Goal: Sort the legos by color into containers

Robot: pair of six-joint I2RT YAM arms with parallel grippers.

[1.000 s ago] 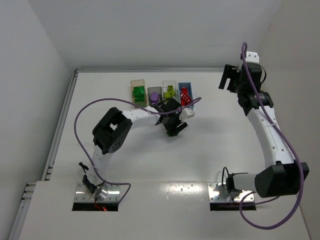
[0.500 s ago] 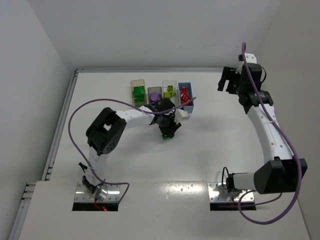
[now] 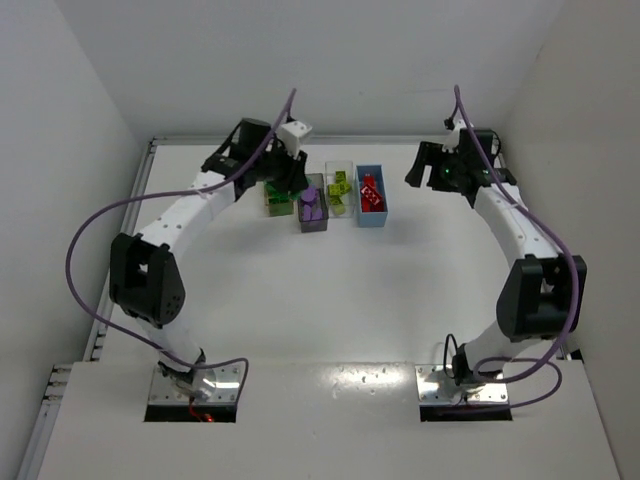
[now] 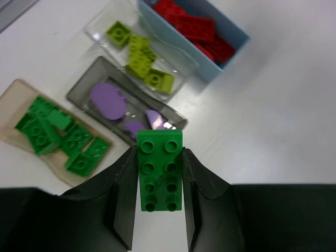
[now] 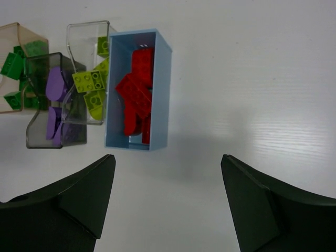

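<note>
The left gripper point(image 4: 159, 156) is clamped on a dark green brick point(image 4: 159, 170), one finger on each long side, studs facing the wrist camera. It hangs above the desk point(image 4: 273, 121) just near of the row of bins, over the near end of the grey bin point(image 4: 100, 68). The tan bin point(image 4: 18, 92), where the other dark green bricks point(image 4: 52, 134) lie, is the next one to the left. The grey bin has the purple pieces point(image 4: 107, 100), the clear bin point(image 4: 100, 23) the lime ones point(image 4: 142, 47), and the blue bin point(image 4: 226, 58) at the right end the red ones point(image 5: 135, 92).

The right gripper point(image 5: 167, 160) is spread wide and holds nothing, hovering near of the blue bin.

The brick looks rigid, light and tough, so a short drop into the bin should do it no harm. Its flat sides are smooth plastic and probably slick, so the present hold across the narrow width, with the pads square on both long walls, seems the safest one. Gripping by the studs or by a corner would likely let it twist out. No loose bricks show on the desk, so this may be the last one to sort.
</note>
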